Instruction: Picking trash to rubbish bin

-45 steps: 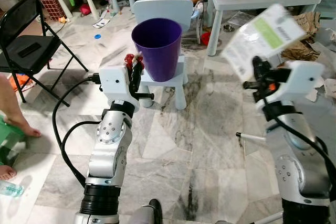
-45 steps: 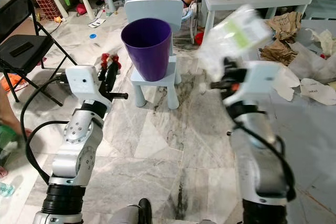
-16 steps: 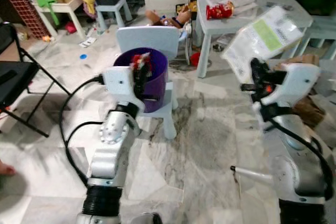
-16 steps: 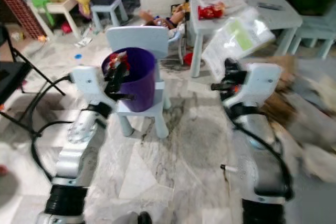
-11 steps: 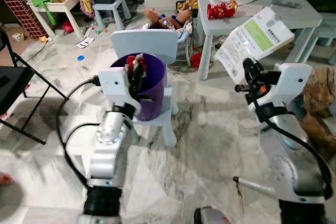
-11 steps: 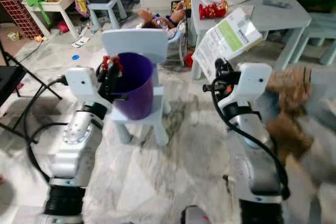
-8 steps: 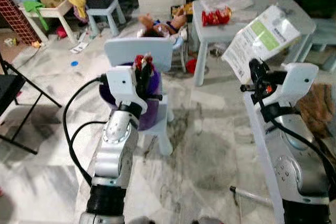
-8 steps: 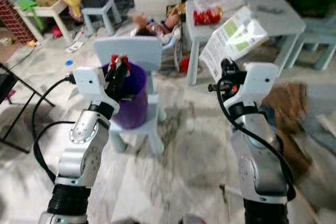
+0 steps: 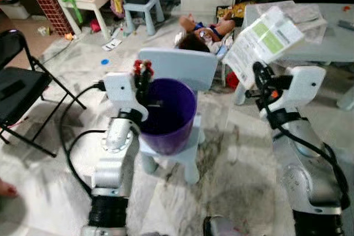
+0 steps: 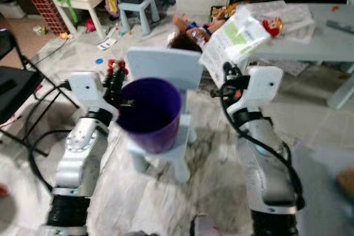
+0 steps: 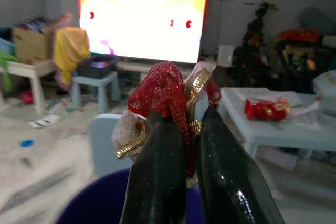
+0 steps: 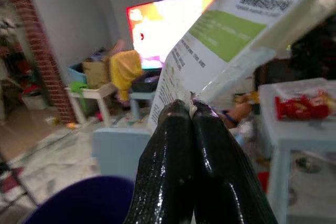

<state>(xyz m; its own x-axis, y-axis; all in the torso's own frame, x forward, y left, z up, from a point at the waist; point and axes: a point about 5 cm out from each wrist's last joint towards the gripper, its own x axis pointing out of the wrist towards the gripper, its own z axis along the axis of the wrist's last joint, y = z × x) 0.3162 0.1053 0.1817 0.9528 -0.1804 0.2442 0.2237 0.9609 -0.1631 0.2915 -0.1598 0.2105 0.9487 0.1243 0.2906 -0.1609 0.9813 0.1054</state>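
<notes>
A purple bin [image 9: 167, 115] stands on a small pale blue chair [image 9: 178, 70]. My left gripper [image 9: 142, 75] is at the bin's left rim, shut on a red and gold wrapper [image 11: 170, 95]. To the right of the bin, at about chair-back height, my right gripper [image 9: 259, 75] is shut on a white and green packet [image 9: 264, 41] that sticks up above it. The wrist views look over the bin's rim [image 11: 102, 203] and show the white and green packet [image 12: 231, 40] up close.
A black folding chair [image 9: 22, 89] stands at the left. A pale table [image 10: 315, 31] with a red wrapper [image 10: 269, 25] is at the right. Small stools [image 9: 142, 4], a child [image 9: 204, 29] and clutter lie behind the chair. Marble floor [image 9: 232, 192] lies in front.
The camera has come closer and shifted, so the bin looks larger and nearer. Both grippers keep their hold. The right gripper with the packet now sits closer to the bin.
</notes>
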